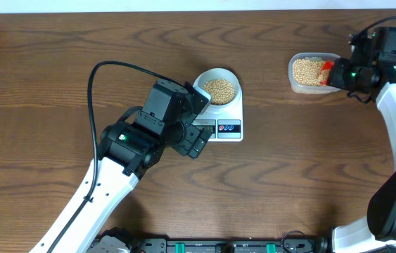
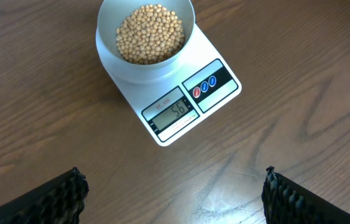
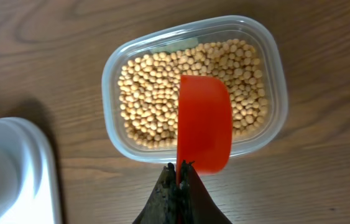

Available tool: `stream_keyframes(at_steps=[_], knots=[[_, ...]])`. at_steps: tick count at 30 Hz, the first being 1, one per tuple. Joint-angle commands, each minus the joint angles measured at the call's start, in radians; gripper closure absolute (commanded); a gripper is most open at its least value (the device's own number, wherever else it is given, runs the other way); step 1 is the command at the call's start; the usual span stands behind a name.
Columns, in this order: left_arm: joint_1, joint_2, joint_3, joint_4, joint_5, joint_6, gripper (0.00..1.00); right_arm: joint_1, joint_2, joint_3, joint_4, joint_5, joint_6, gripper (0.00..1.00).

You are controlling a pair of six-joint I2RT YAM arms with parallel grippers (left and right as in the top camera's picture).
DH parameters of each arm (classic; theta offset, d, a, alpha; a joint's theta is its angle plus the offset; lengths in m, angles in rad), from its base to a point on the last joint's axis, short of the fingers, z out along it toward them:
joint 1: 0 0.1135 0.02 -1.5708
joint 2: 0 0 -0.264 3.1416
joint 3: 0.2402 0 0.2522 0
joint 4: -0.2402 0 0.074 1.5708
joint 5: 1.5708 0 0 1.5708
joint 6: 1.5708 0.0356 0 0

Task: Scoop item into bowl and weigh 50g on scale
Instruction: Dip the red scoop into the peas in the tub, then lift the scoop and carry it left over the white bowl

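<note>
My right tool [image 3: 179, 173] pinches the scoop [image 3: 204, 124], its length pointing out over the tub [image 3: 273, 74] of beans [image 3: 150, 99]. The bowl [image 2: 103, 43], part filled, sits on the scale [image 2: 224, 87], well to the left of the tub, nearer my spread left tool [image 2: 175, 196].

The scale [image 2: 181, 112] is set near the middle of the table [image 1: 57, 56]. The bowl [image 2: 105, 25] is placed on the far part of the scale, and beans [image 2: 150, 32] are piled in it. The tub [image 3: 108, 87] is found to the right of the scale, well apart from it. More beans are kept in the tub. A scoop [image 3: 204, 124] is held over the tub's right end by the right gripper [image 3: 179, 169].
</note>
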State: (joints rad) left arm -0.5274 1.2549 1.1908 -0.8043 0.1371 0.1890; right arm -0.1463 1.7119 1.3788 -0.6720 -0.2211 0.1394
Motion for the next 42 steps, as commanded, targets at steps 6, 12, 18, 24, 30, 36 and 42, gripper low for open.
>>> stream_keyframes(at_steps=[6,12,18,24,30,36,42], knots=[[0.002,0.006,0.007,0.000,0.012,0.016,0.08,0.098,-0.025,-0.001,0.010,0.284,-0.048,0.99],[0.002,0.006,0.007,0.000,0.012,0.016,0.08,0.144,-0.025,-0.001,0.036,0.373,-0.077,0.99],[0.002,0.006,0.007,0.000,0.012,0.016,0.08,0.171,-0.025,-0.001,0.046,0.470,-0.097,0.99],[0.002,0.006,0.007,0.000,0.012,0.016,0.08,0.185,-0.025,-0.001,0.067,0.492,-0.138,0.99],[0.002,0.006,0.007,0.000,0.012,0.016,0.08,0.198,-0.025,-0.001,0.074,0.454,-0.141,0.99],[0.002,0.006,0.007,0.000,0.012,0.016,0.08,0.203,-0.040,0.000,0.080,0.111,-0.206,0.99],[0.002,0.006,0.007,0.000,0.012,0.017,0.08,0.262,-0.093,0.000,0.132,0.027,-0.361,0.99]])
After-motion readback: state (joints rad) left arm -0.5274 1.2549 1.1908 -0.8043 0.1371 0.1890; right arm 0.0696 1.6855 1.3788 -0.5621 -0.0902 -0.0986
